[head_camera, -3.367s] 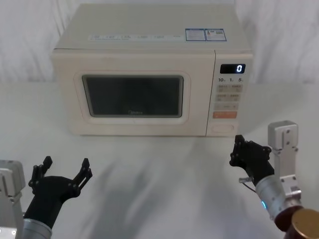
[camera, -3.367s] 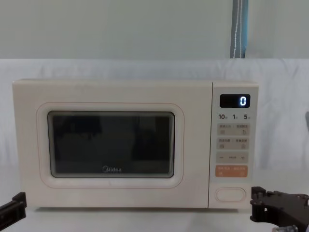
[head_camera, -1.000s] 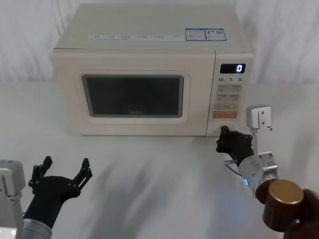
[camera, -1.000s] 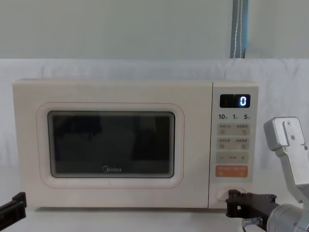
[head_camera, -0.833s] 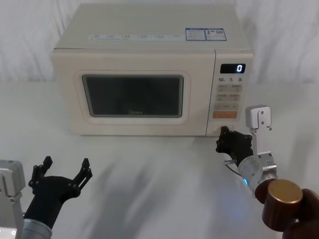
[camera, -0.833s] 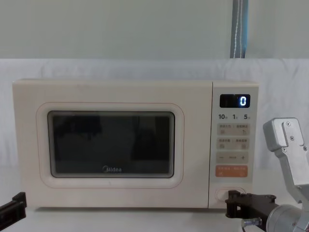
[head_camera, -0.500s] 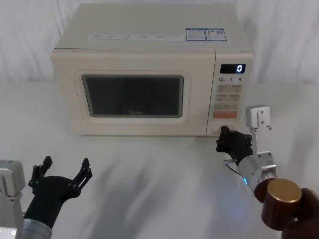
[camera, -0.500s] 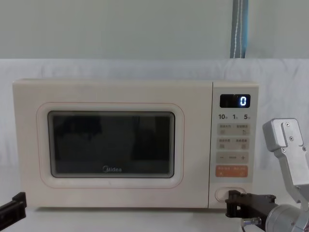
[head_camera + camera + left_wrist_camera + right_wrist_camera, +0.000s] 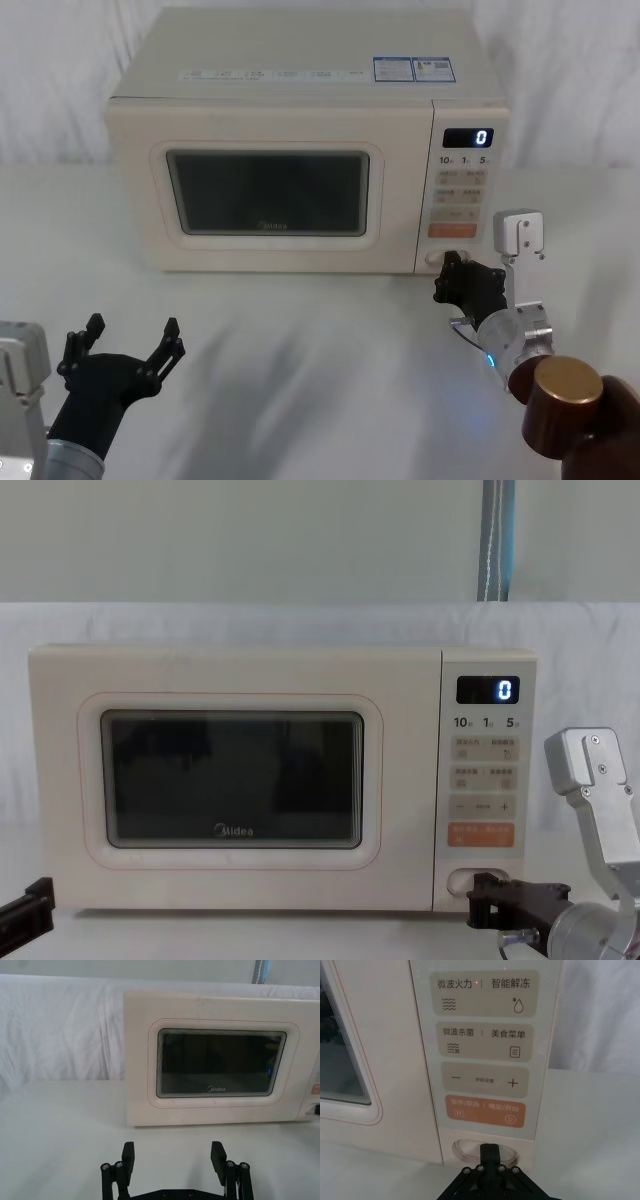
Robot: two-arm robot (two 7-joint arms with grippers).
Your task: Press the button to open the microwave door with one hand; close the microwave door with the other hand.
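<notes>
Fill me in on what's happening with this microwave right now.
The right gripper has its closed fingertips pressed against the wide oval button at the bottom of the control panel, under the orange key. The microwave door looks shut, flush with the front, and the display reads 0. The left gripper waits open, low over the table in front of the oven, apart from the door.

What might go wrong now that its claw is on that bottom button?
The right gripper touches the button just below the orange key; sliding up could start the oven. The door looks shut, so the press may be too weak. The left gripper waits low, far from the door.
</notes>
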